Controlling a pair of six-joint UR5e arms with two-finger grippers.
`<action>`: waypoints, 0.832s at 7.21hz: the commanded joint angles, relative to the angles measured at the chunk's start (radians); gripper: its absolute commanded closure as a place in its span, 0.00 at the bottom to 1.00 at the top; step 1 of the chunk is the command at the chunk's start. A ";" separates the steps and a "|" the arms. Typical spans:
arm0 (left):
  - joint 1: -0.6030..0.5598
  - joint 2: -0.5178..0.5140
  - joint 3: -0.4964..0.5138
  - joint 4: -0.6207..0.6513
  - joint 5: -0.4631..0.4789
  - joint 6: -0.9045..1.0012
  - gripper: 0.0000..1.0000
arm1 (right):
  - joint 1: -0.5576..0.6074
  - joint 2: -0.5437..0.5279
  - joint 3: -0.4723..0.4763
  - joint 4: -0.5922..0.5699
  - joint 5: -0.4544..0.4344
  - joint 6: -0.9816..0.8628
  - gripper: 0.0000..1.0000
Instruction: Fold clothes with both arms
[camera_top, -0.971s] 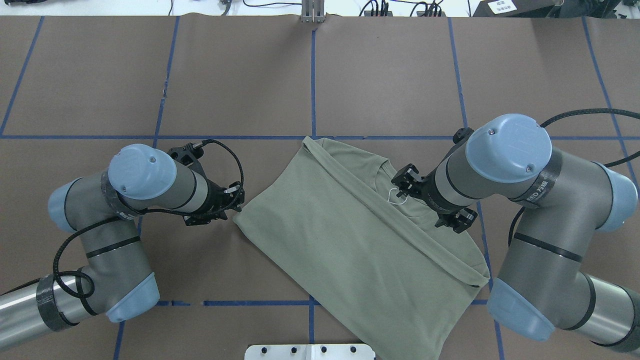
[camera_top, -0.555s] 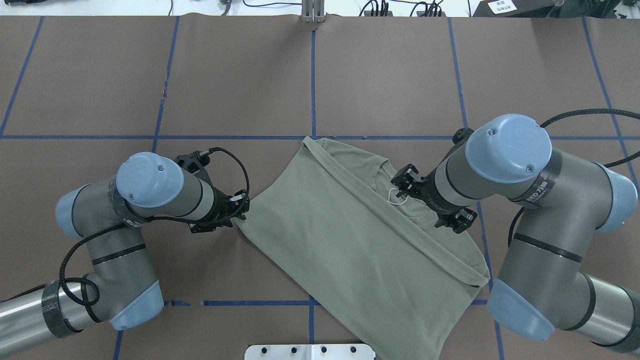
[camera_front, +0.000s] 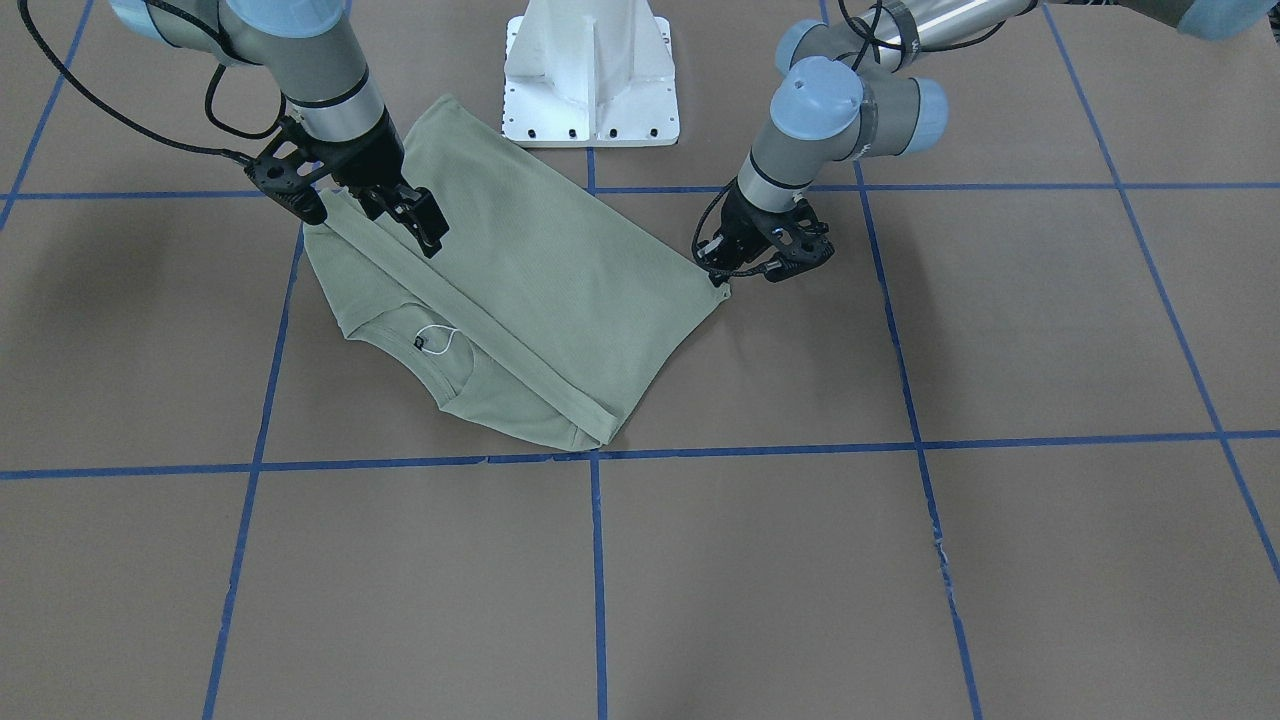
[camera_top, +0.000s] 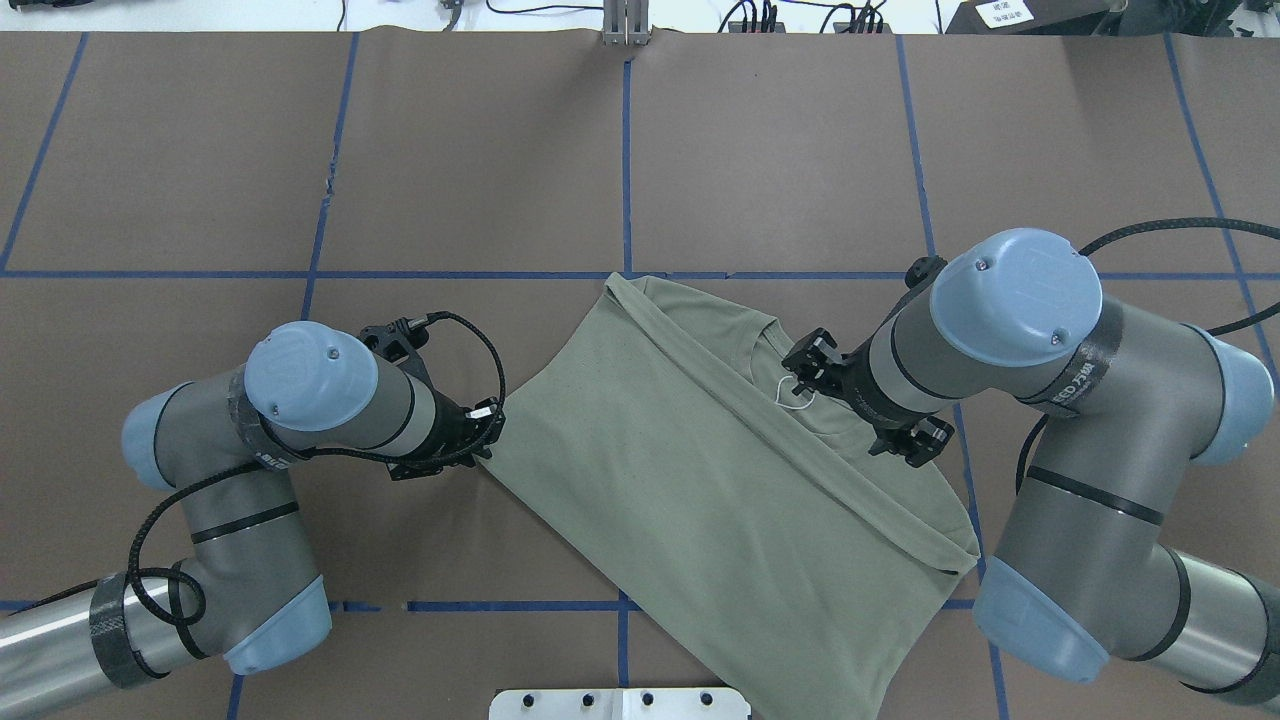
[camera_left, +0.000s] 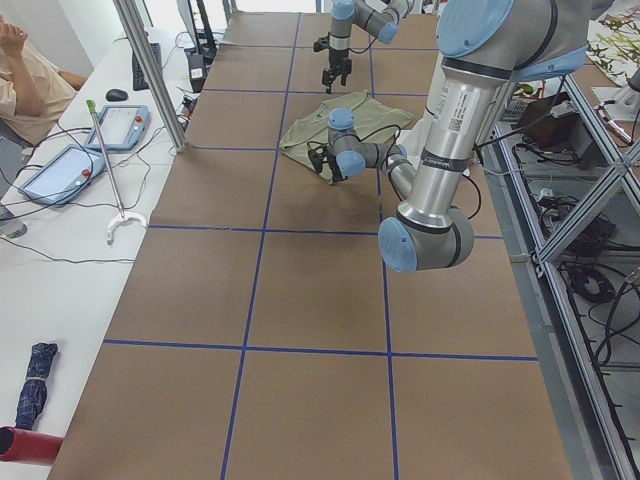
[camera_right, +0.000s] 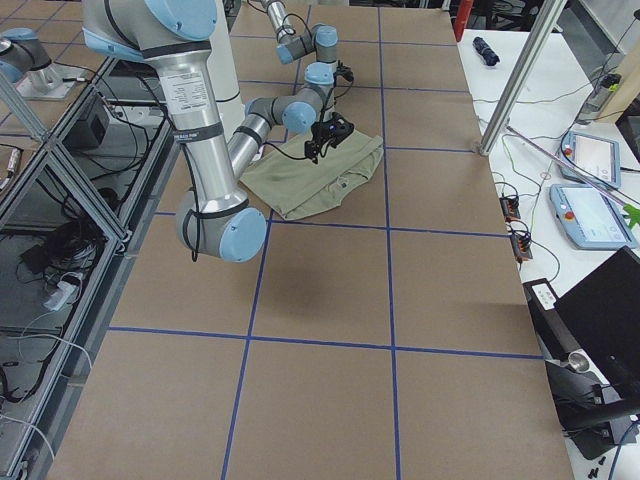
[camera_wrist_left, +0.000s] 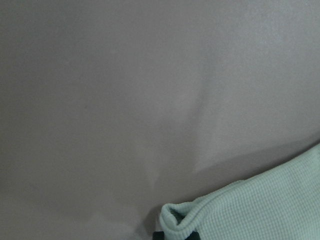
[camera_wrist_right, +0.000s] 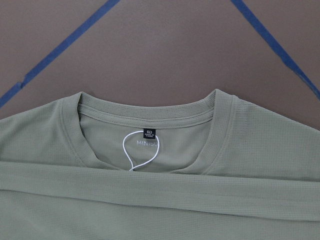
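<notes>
In the overhead view the left arm (camera_top: 235, 490) comes in from 8 o'clock, elbow bent, its wrist reaching toward 3 o'clock. The left hand (camera_top: 487, 440) sits low at the 9 o'clock corner of the shirt (camera_top: 690, 470). I cannot tell whether it pinches that curled corner. The green shirt lies folded flat on the brown surface (camera_top: 480, 150), near the robot's edge, and a folded band crosses it diagonally. The right hand (camera_top: 866, 398) is over the collar (camera_wrist_right: 150, 112) at the shirt's 2 o'clock, with its fingers spread wide and gripping nothing. The right arm (camera_top: 1090, 480) bends in from 4 o'clock.
</notes>
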 joint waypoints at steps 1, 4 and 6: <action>-0.049 0.000 0.004 0.009 0.000 0.026 1.00 | -0.001 0.000 -0.012 0.000 0.000 -0.003 0.00; -0.167 -0.026 0.069 0.004 0.014 0.222 1.00 | -0.001 0.002 -0.014 0.000 0.002 -0.001 0.00; -0.256 -0.145 0.233 -0.047 0.063 0.242 1.00 | 0.001 0.024 -0.014 0.000 -0.047 0.000 0.00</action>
